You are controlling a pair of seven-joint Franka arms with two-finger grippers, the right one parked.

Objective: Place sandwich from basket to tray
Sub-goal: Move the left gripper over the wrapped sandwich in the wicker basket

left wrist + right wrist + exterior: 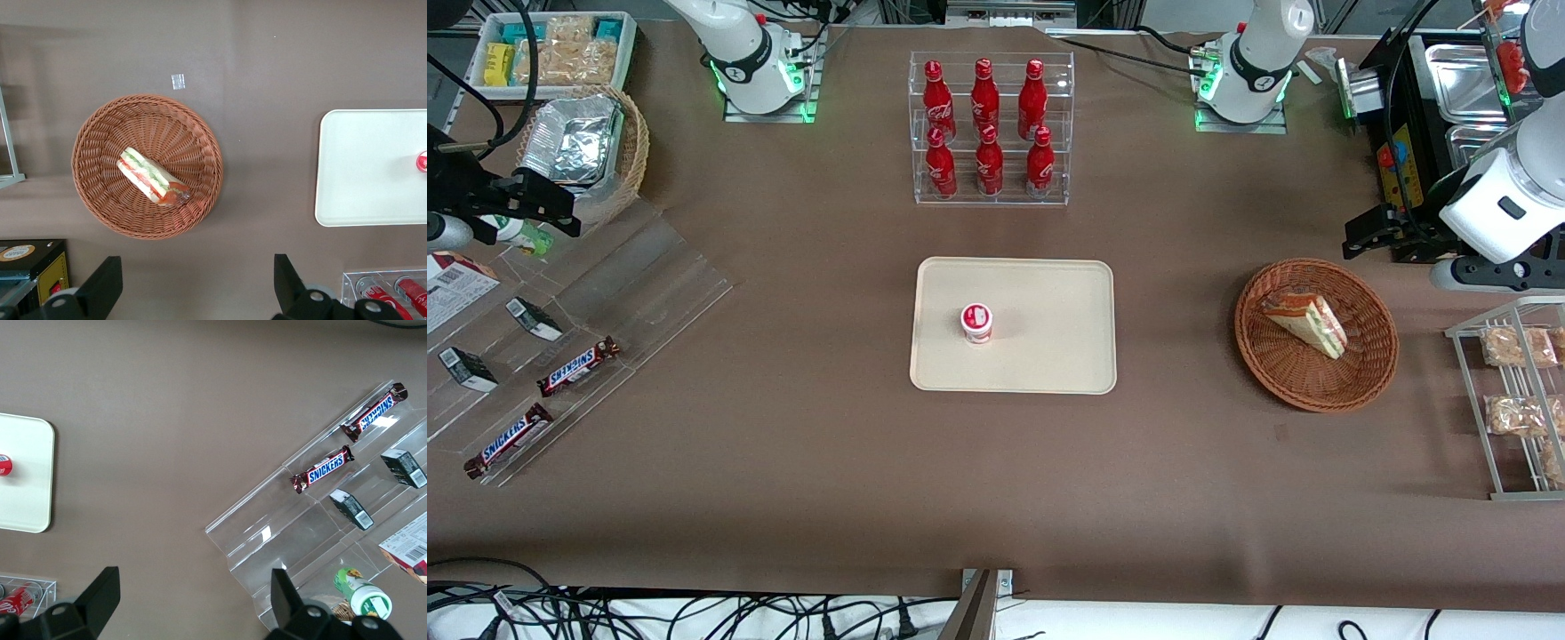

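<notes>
Pincer [193, 293] hangs released, empty, above the desk [783, 462] near the basket [100, 207]; sandwich [153, 177] lies inside. Approach step: next, descend, grip the wedge, carry it to the tray [1049, 356].

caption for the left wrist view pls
Open gripper hovers above basket holding sandwich; tray waits nearby.
</notes>
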